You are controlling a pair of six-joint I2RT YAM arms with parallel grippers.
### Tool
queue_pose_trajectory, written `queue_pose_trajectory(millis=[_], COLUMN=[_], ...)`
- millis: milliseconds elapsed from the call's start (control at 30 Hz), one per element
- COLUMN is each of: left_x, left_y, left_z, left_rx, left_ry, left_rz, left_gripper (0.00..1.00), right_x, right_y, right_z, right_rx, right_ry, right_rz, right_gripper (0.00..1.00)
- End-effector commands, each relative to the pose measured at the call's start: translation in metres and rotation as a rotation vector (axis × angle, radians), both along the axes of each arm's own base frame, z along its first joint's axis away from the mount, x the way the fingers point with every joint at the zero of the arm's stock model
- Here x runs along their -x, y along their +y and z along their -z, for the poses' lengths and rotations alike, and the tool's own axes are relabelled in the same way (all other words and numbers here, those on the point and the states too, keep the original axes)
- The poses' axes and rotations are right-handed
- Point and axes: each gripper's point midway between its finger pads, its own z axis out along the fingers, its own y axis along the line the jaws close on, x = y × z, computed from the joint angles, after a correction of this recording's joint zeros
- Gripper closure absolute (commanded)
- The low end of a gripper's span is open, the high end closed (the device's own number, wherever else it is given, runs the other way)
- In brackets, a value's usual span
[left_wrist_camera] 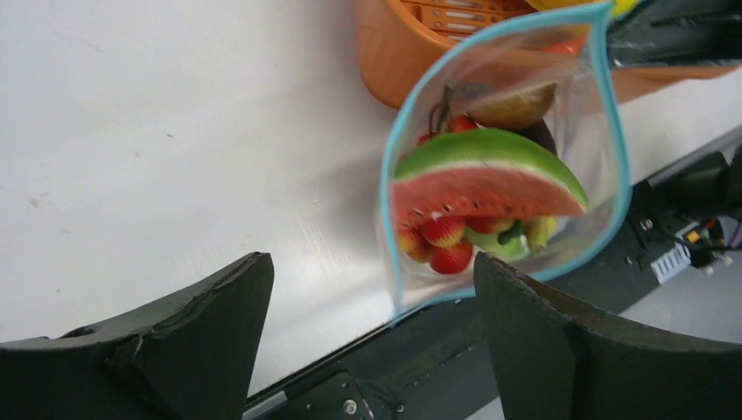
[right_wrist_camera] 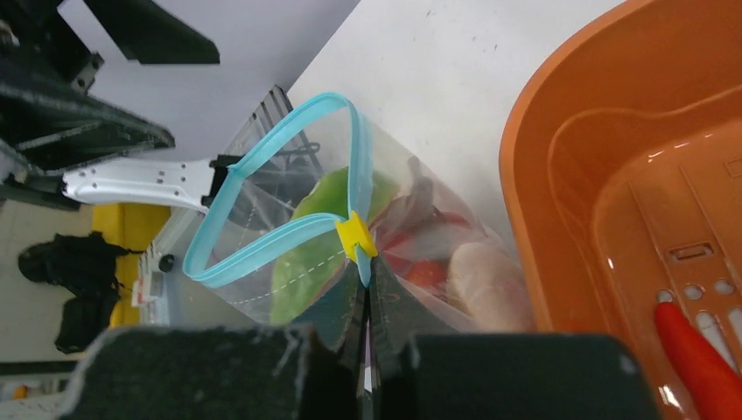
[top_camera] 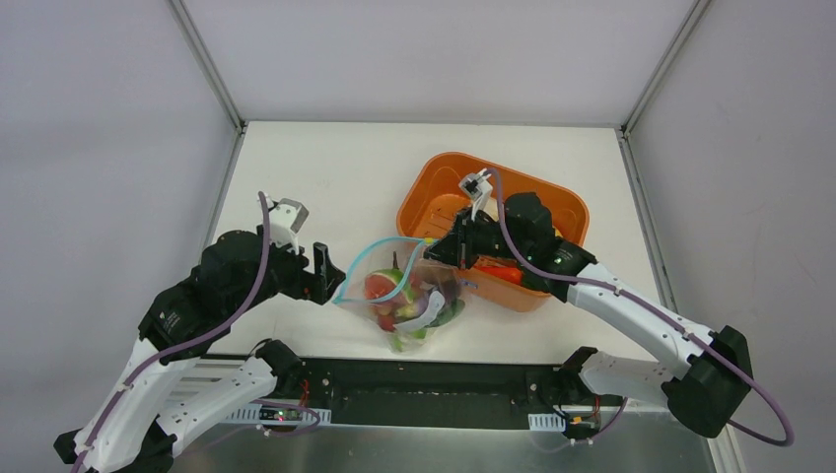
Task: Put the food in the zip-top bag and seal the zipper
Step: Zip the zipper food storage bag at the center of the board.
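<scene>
Where orange tub (top_camera: 442, 195) flanks bag (left_wrist_camera: 573, 105), right hand (right_wrist_camera: 367, 289) clenched on zipper (right_wrist_camera: 262, 251), left hand (left_wrist_camera: 372, 271) released.

one zip-top bag (left_wrist_camera: 573, 114); one orange tub (top_camera: 424, 177); one watermelon slice (left_wrist_camera: 486, 179); one red pepper (right_wrist_camera: 696, 350); one yellow slider (right_wrist_camera: 354, 234)

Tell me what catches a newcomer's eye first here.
A clear zip-top bag gapes open near the table front edge, stuffed with toy food, a watermelon slice at its mouth. The right gripper is shut on its blue zipper, while the open left gripper hangs just left of it. An orange tub sits beside the bag.
</scene>
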Motion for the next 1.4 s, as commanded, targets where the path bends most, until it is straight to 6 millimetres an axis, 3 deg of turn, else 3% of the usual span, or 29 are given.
queue_pose_trajectory(millis=[0,167,300,400,567,767,1000,1233,1367], left_x=[0.015,0.019,0.009,0.001,-0.007,-0.015,-0.013,-0.017,-0.015], left_y=[-0.017,-0.031,-0.032,-0.038,-0.071,-0.118,-0.159,-0.167,-0.174], left_z=[-0.012,0.002,-0.001,-0.026,-0.077,-0.100,-0.088,-0.080,-0.078], left_rx=[0.041,0.052,0.059,0.117,0.243,0.266,0.242,0.261,0.266], left_ry=[-0.003,0.036,-0.007,-0.083,-0.191,-0.201,-0.185,-0.201,-0.202], left_rz=[0.143,0.214,0.191,0.183,0.299,0.470,0.604,0.607,0.637], left_gripper=[0.14,0.13,0.14,0.14,0.14,0.15,0.17,0.19,0.26], right_x=[-0.008,-0.022,-0.004,0.007,0.019,0.039,0.043,0.052,0.054], right_y=[-0.002,-0.011,-0.006,-0.006,-0.007,-0.012,-0.023,-0.026,-0.029], right_z=[-0.026,-0.026,-0.039,-0.037,-0.035,-0.046,-0.047,-0.046,-0.048], right_rx=[-0.074,-0.034,-0.058,-0.047,-0.047,-0.075,-0.025,-0.062,-0.068], right_ry=[0.039,-0.001,-0.058,-0.097,-0.127,-0.239,-0.345,-0.407,-0.428], right_rz=[0.095,0.160,0.003,-0.079,-0.158,-0.277,-0.303,-0.333,-0.329], right_gripper=[1.00,1.00,1.00,1.00,1.00,1.00,1.00,1.00,1.00])
